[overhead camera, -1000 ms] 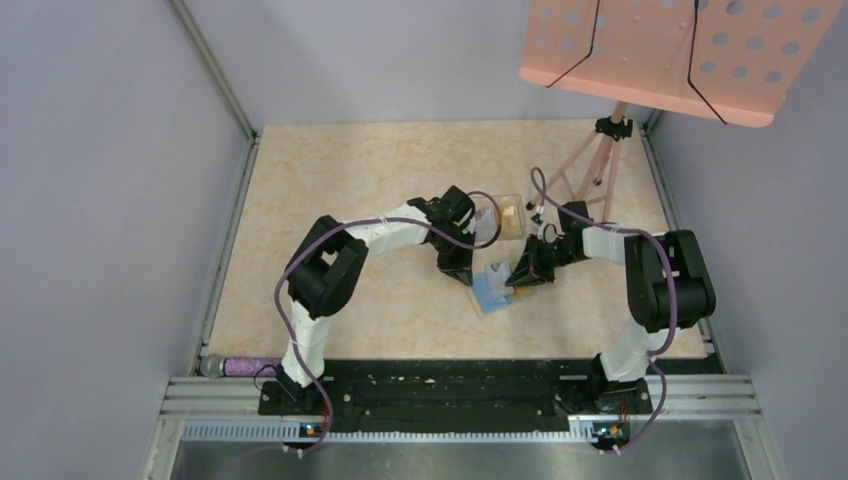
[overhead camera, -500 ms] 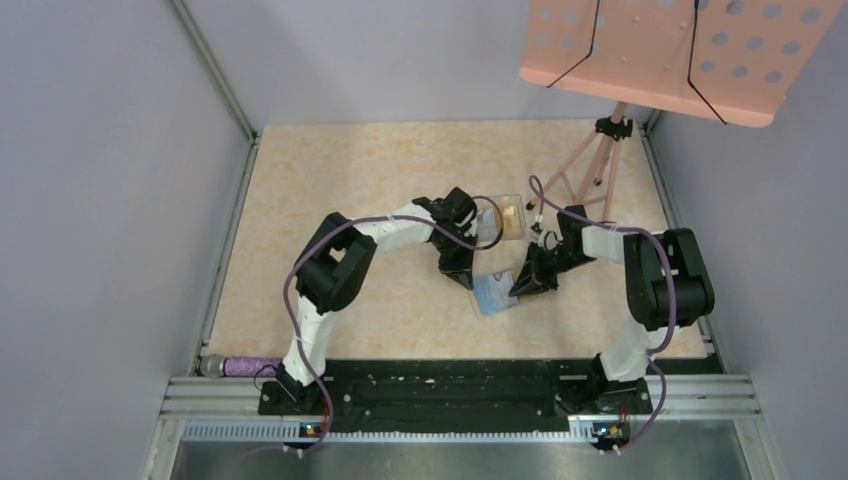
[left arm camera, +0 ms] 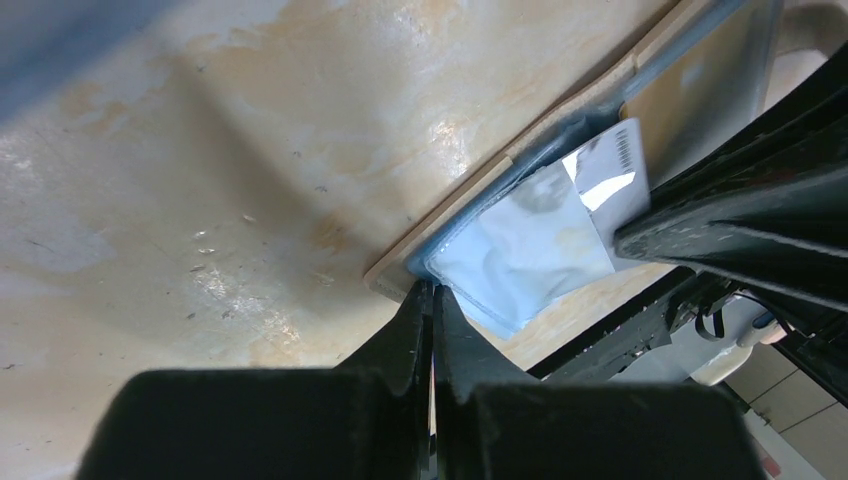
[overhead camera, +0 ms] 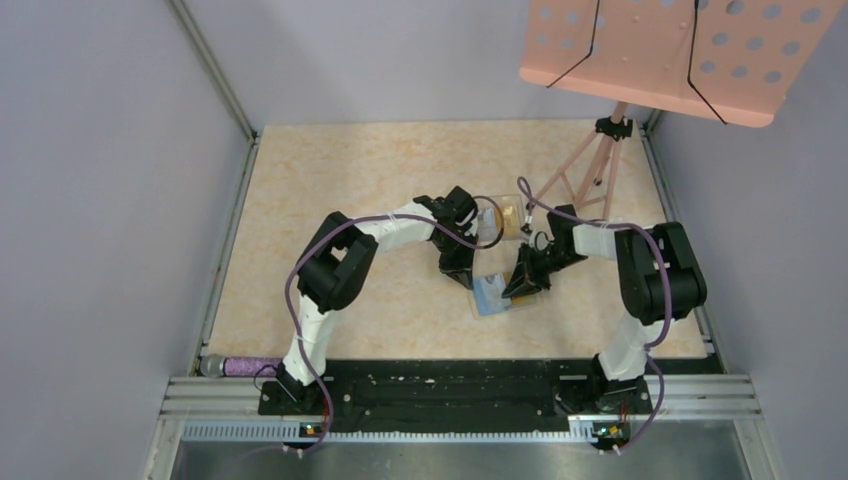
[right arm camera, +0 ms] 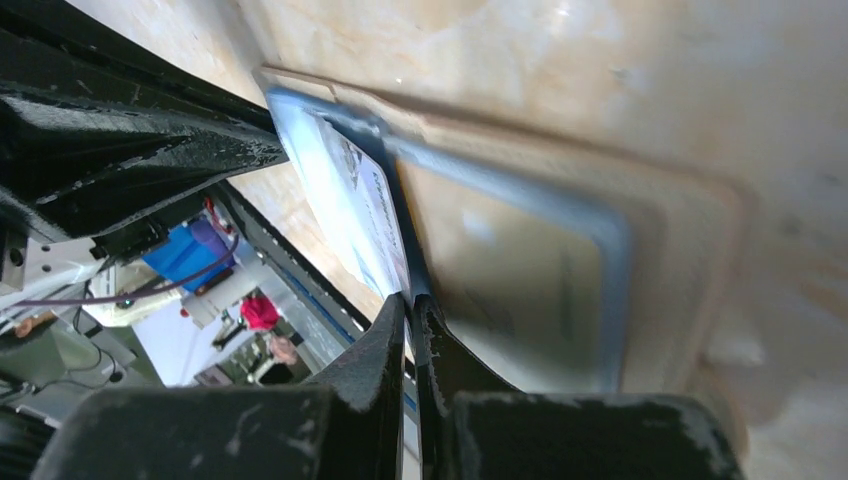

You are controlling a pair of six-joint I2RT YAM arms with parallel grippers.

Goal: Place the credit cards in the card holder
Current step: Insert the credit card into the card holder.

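Observation:
The card holder (overhead camera: 490, 294) lies open on the table, tan outside with blue-grey lining (left arm camera: 520, 250). A silvery credit card (left arm camera: 608, 178) sits partly inside its pocket. My left gripper (left arm camera: 432, 292) is shut, and its tips rest against the holder's near corner. My right gripper (right arm camera: 411, 300) is shut on the end of that printed silvery card (right arm camera: 365, 205), beside the pocket's blue-grey edge. From above, the left gripper (overhead camera: 462, 279) and the right gripper (overhead camera: 521, 289) flank the holder. A yellow-orange credit card (overhead camera: 510, 215) lies in a clear tray behind them.
A pink perforated music stand (overhead camera: 680, 50) on a tripod (overhead camera: 590, 165) rises at the back right. Grey walls enclose the tan tabletop (overhead camera: 330, 190). A purple-handled tool (overhead camera: 240, 366) lies by the left arm's base.
The left gripper closed at the holder's corner. The right gripper slid slightly towards the front of the table.

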